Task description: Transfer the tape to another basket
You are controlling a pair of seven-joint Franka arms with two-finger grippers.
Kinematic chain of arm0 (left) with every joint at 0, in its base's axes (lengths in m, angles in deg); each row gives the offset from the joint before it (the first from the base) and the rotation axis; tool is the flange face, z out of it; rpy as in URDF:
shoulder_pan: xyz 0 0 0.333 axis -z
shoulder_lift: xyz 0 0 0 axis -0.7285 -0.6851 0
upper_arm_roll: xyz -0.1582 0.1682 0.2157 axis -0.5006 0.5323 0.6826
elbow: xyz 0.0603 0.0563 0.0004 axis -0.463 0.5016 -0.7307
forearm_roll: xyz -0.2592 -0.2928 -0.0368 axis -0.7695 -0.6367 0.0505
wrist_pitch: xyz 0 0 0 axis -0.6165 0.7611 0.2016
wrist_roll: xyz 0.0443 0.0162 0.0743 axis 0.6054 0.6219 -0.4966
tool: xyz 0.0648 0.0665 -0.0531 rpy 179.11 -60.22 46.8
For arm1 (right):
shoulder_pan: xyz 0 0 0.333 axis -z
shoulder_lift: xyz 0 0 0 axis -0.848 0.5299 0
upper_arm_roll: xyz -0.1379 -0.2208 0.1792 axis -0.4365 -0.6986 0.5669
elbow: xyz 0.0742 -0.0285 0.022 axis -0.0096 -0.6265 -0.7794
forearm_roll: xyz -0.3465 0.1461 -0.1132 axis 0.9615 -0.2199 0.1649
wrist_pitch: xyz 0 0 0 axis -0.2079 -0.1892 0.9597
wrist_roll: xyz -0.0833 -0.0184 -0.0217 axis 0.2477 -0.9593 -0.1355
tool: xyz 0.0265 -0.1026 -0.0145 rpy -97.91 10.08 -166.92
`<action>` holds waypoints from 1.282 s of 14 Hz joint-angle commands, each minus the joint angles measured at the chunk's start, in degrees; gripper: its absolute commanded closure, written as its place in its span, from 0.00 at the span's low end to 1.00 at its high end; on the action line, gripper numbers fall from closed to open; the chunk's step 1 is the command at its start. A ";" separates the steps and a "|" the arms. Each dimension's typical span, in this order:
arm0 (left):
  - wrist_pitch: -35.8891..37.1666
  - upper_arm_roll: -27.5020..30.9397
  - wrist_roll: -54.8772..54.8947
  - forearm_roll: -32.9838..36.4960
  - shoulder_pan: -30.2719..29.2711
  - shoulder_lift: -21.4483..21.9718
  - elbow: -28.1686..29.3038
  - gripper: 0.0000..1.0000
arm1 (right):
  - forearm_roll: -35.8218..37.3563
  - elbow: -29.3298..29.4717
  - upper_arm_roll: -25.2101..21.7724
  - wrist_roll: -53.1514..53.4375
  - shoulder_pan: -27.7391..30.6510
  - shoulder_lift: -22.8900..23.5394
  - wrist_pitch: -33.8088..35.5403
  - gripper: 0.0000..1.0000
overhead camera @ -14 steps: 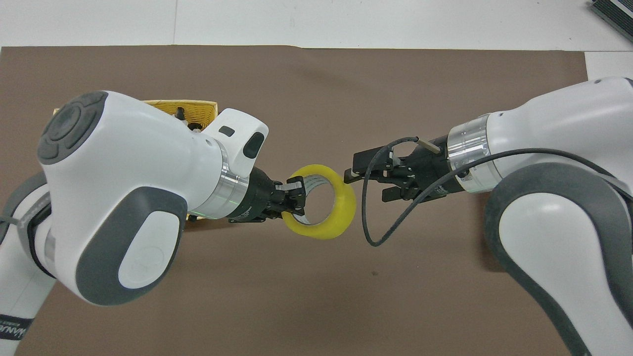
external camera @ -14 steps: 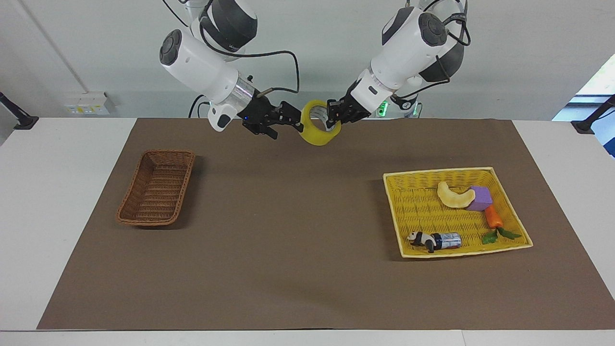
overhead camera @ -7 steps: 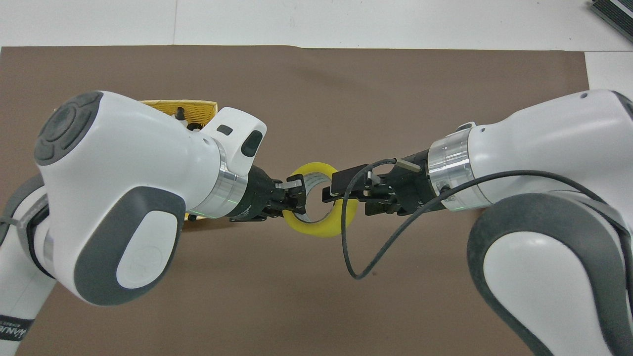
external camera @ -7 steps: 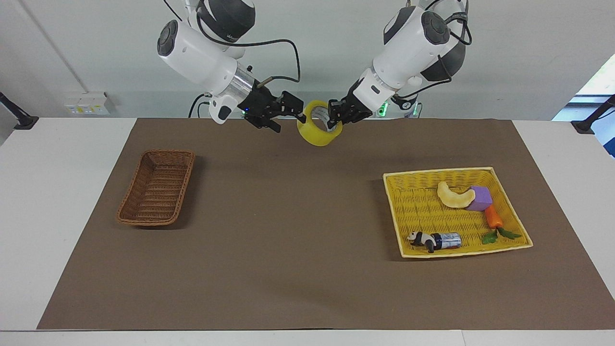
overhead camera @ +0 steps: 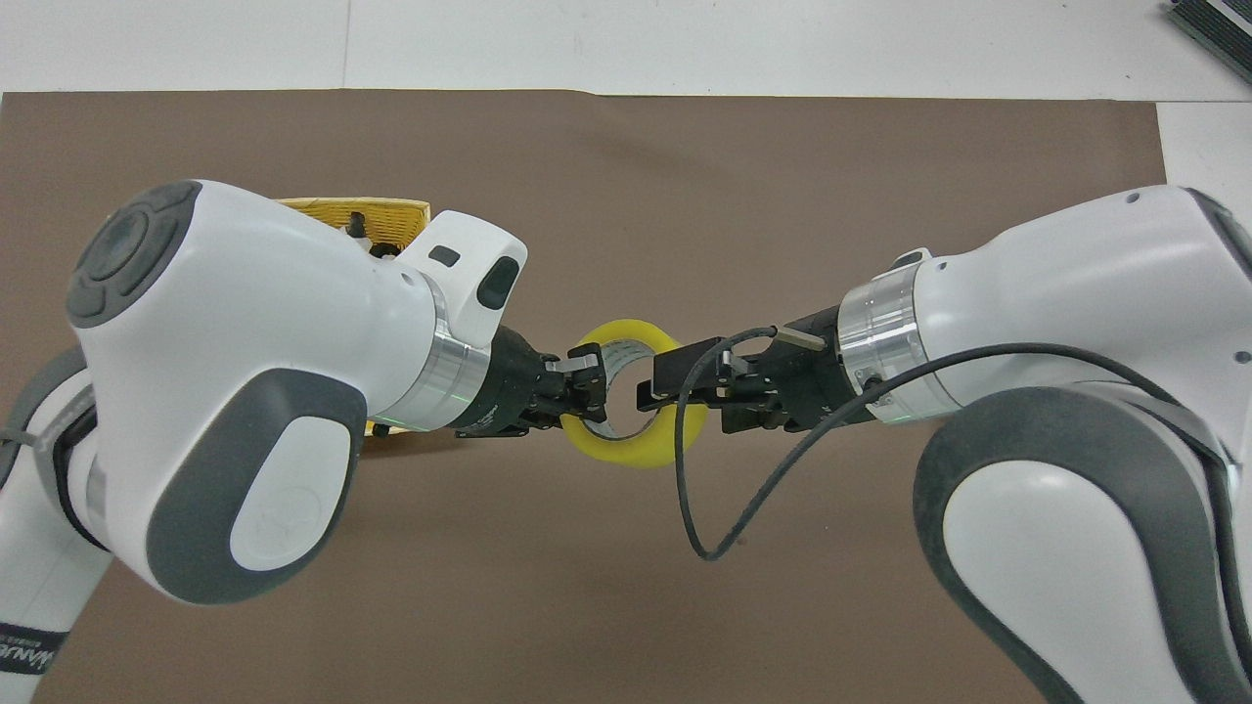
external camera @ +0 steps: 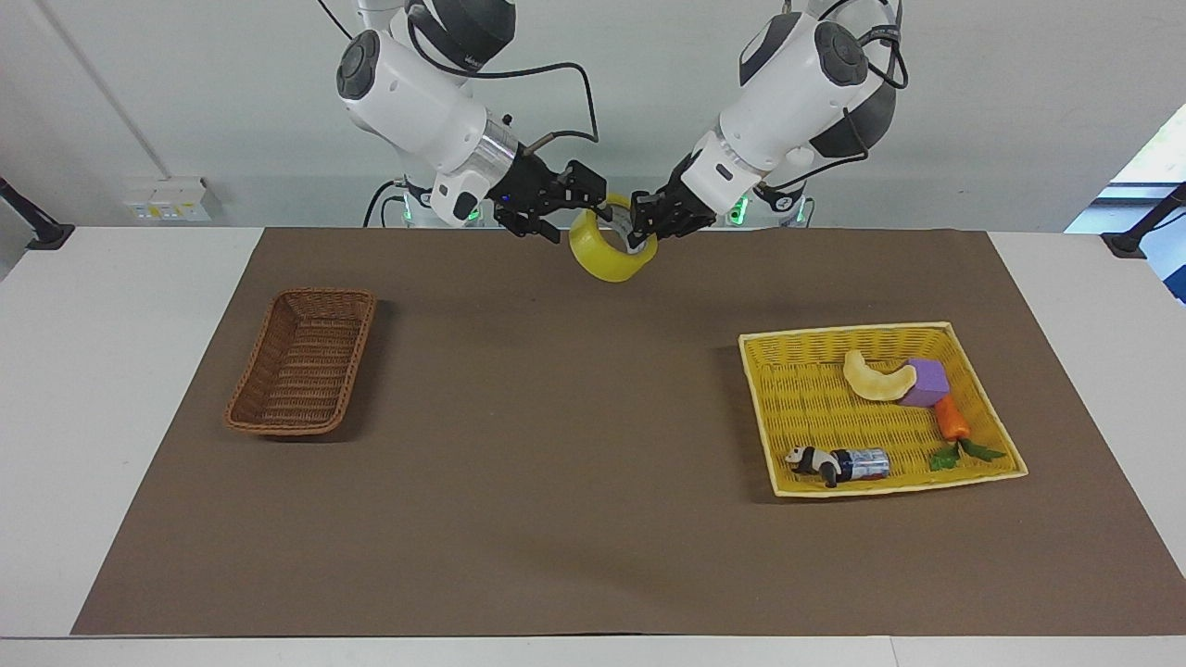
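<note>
While your left gripper clamps its fingers on the tape, the roll hangs in the air between both grippers over the tabletop. Your right gripper has spread fingers straddling the roll's rim. The basket lies well apart.

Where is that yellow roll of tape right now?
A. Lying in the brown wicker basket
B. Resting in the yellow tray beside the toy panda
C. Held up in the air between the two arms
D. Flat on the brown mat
C: the tape hangs above the mat, gripped by the left end effector, with the right end effector at its rim.
</note>
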 commanded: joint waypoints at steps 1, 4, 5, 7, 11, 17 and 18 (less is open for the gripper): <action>-1.19 0.58 -0.37 -1.24 0.62 1.26 1.19 1.00 | 1.28 -2.01 0.21 -0.58 0.42 -1.96 0.40 0.38; -1.19 0.58 -0.37 -1.24 0.62 1.26 1.10 1.00 | 2.68 -1.92 0.21 1.79 0.24 -1.96 0.40 0.82; -1.10 0.58 -0.37 -1.24 0.62 1.26 1.10 1.00 | 3.47 -1.92 0.21 2.31 0.24 -1.96 0.40 0.89; -1.01 0.49 -0.02 -1.24 0.53 1.17 1.01 0.85 | 3.74 -1.75 0.21 2.67 0.16 -1.96 0.40 0.99; -0.66 0.58 -0.28 -1.06 0.62 1.08 0.57 0.00 | 4.01 -1.22 0.21 3.11 -0.19 -1.61 0.40 1.00; -0.14 1.10 0.24 1.04 -0.61 0.47 -0.22 0.00 | 9.35 -0.78 0.04 1.97 1.73 -1.26 0.83 1.00; 0.04 1.19 0.24 2.96 -1.39 0.38 -0.48 0.00 | 10.85 -0.96 0.13 1.88 3.04 -1.26 1.01 1.00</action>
